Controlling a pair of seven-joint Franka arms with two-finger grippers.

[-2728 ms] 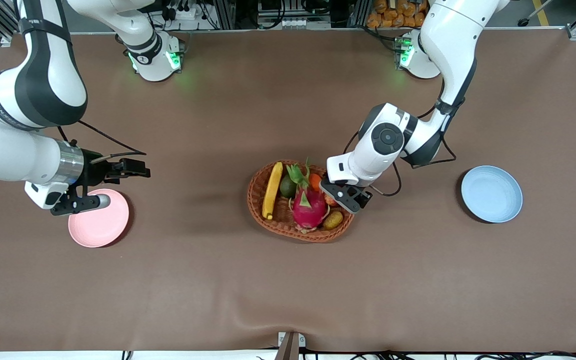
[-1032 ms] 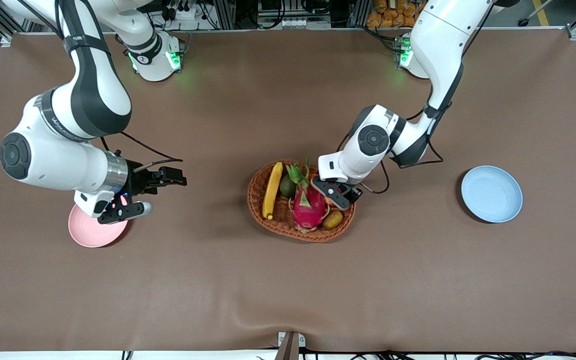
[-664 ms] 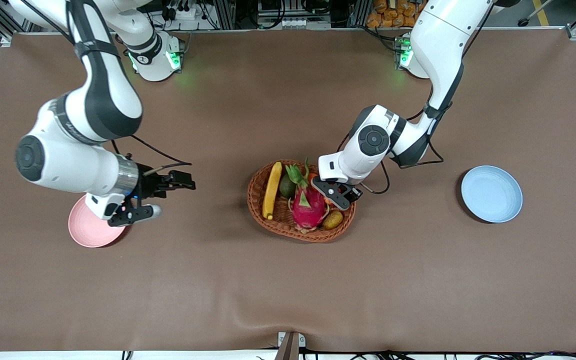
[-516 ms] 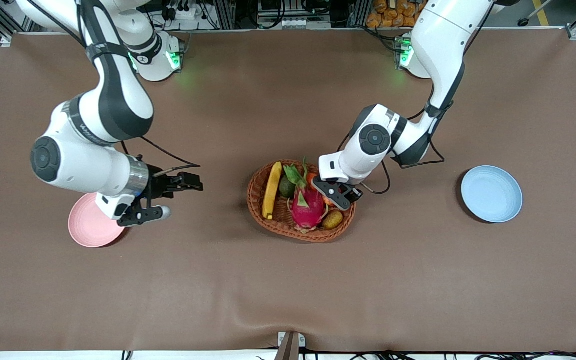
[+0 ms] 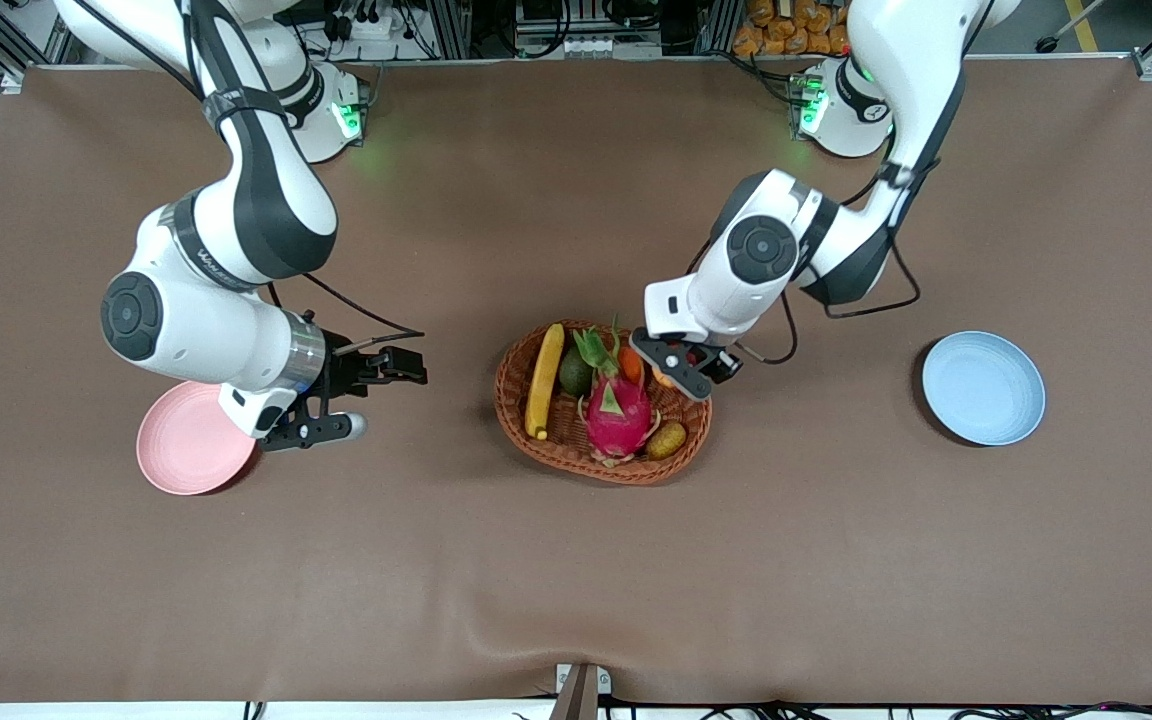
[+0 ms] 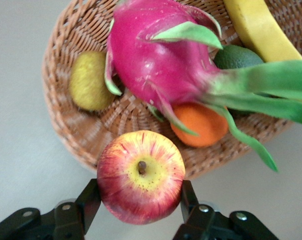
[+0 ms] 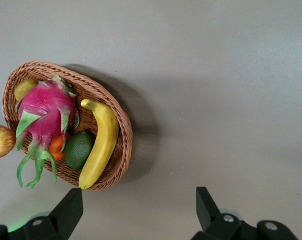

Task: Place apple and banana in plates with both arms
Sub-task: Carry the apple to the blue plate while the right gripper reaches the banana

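Now: apple clamped between left gripper fingers over basket rim | right gripper fingers spread.

Brown table: basket, two plates

The only lettering stands on the dark grey joint band of the white jointed right arm, a short white brand word too small to read with certainty. No other text, number or sign is legible anywhere.
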